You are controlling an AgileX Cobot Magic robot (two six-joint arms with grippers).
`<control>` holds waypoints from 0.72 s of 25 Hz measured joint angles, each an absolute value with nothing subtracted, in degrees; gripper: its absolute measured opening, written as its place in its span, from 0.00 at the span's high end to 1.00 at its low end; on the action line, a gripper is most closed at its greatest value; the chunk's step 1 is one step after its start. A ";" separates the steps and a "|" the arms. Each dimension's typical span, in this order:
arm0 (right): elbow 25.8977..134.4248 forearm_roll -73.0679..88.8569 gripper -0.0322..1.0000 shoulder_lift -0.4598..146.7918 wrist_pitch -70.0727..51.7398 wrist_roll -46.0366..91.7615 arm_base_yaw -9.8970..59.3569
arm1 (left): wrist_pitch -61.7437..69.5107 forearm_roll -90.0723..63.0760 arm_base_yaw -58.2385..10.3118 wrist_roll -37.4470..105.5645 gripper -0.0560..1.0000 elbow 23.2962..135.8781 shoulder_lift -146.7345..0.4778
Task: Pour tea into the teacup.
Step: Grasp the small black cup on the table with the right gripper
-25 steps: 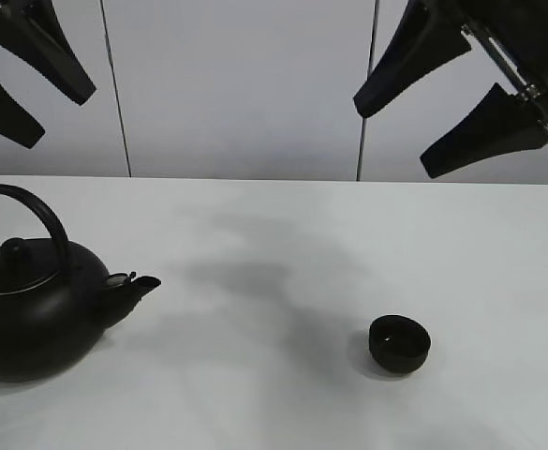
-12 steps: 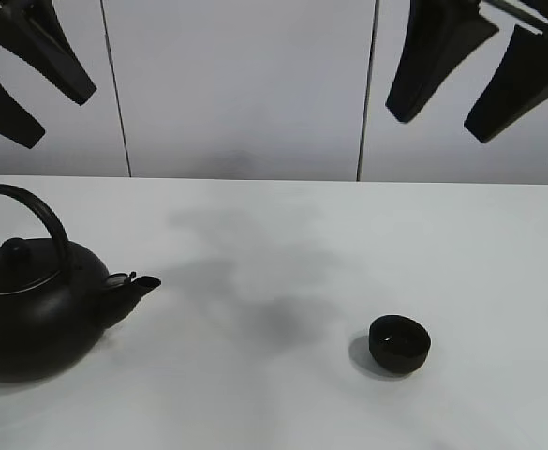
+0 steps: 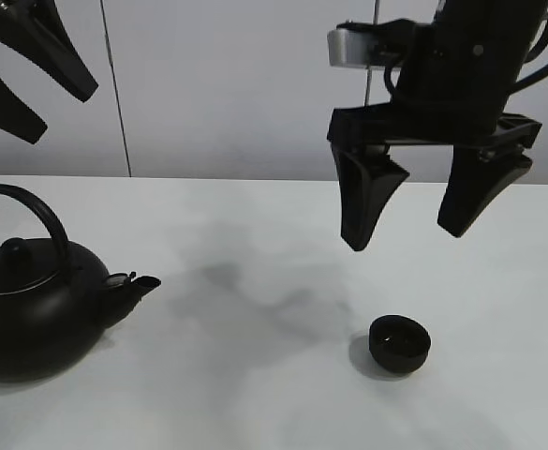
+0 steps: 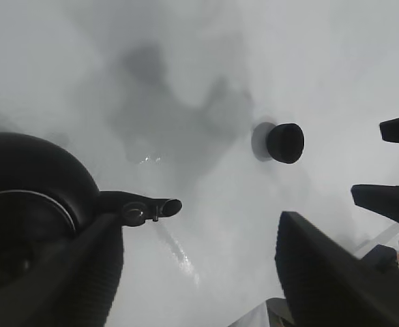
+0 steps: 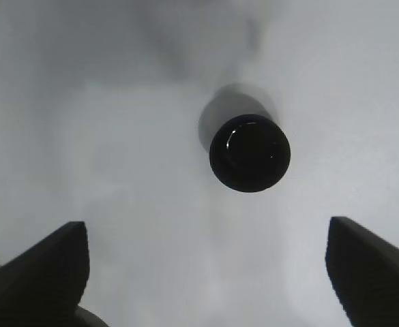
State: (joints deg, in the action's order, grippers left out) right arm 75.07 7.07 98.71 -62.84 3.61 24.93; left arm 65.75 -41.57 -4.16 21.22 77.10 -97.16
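Note:
The small black teacup [image 3: 400, 344] stands upright on the white table [image 3: 274, 403], right of centre. My right gripper [image 3: 407, 236] hangs open above it, one finger on each side and well clear of the rim. In the right wrist view the teacup [image 5: 249, 152] lies ahead of the open right gripper [image 5: 209, 269]. The big black kettle [image 3: 30, 309] with its arched handle sits at the left, spout toward the cup. My left gripper [image 3: 65, 116] is open, high above the kettle. The left wrist view shows the kettle [image 4: 22, 225] and teacup [image 4: 285, 142]. The tea is hidden.
A grey panelled wall [image 3: 236, 84] runs behind the table's far edge. A faint pale streak [image 4: 179, 251] lies on the table below the kettle's spout [image 4: 144, 208]. Bare table surface separates kettle and cup.
My right gripper has dropped from the upper right corner to a spot above the teacup, turned its fingers downward and spread them wider. The left gripper, kettle and cup have not moved.

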 joint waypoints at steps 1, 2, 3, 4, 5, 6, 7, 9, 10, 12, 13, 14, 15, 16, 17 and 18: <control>75.07 6.71 0.34 99.69 -62.84 3.21 24.93 | 65.61 -41.57 -4.16 21.22 0.50 77.10 -97.16; 75.07 6.42 0.34 100.50 -62.65 3.07 24.93 | 65.50 -41.57 -4.16 21.22 0.50 77.10 -97.16; 75.07 6.22 0.34 101.06 -62.28 2.76 24.93 | 65.45 -41.57 -4.16 21.22 0.50 77.10 -97.16; 75.07 6.09 0.34 101.68 -61.99 2.50 24.93 | 65.32 -41.57 -4.16 21.22 0.50 77.10 -97.16; 75.07 5.82 0.34 102.18 -61.73 2.06 24.93 | 65.25 -41.62 -4.16 21.22 0.50 77.10 -97.16; 75.07 5.55 0.34 102.63 -61.67 1.75 24.93 | 65.15 -41.62 -4.16 21.22 0.50 77.10 -97.16; 75.00 5.39 0.34 102.90 -61.38 1.46 24.93 | 65.13 -41.62 -4.16 21.22 0.50 77.10 -97.16; 74.00 5.18 0.34 103.52 -60.27 0.79 24.93 | 65.13 -41.62 -4.16 21.22 0.50 77.10 -97.16; 73.27 5.13 0.34 103.75 -59.22 0.00 24.93 | 65.13 -41.62 -4.16 21.22 0.50 77.10 -97.16; 72.04 5.13 0.34 104.23 -57.51 -0.39 24.93 | 65.13 -41.62 -4.16 21.22 0.50 77.10 -97.16; 71.43 5.13 0.34 104.36 -56.59 -0.62 24.93 | 65.11 -41.62 -4.16 21.22 0.50 77.10 -97.16; 71.01 4.92 0.34 104.42 -55.88 -0.76 24.93 | 65.11 -41.62 -4.16 21.22 0.50 77.10 -97.16; 70.52 4.64 0.34 104.42 -55.44 -0.98 24.93 | 65.11 -41.62 -4.16 21.22 0.50 77.10 -97.16; 70.00 3.99 0.34 104.42 -55.28 -1.27 24.93 | 65.11 -41.62 -4.16 21.22 0.50 77.10 -97.16; 69.37 3.11 0.34 104.42 -55.08 -1.59 24.93 | 65.07 -41.62 -4.16 21.22 0.50 77.10 -97.16; 68.88 2.21 0.34 104.42 -54.84 -1.93 24.93 | 65.07 -41.62 -4.16 21.22 0.50 77.10 -97.16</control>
State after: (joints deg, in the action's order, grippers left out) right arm 68.88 2.21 104.42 -54.84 -1.93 24.93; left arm 65.07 -41.62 -4.16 21.22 77.10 -97.16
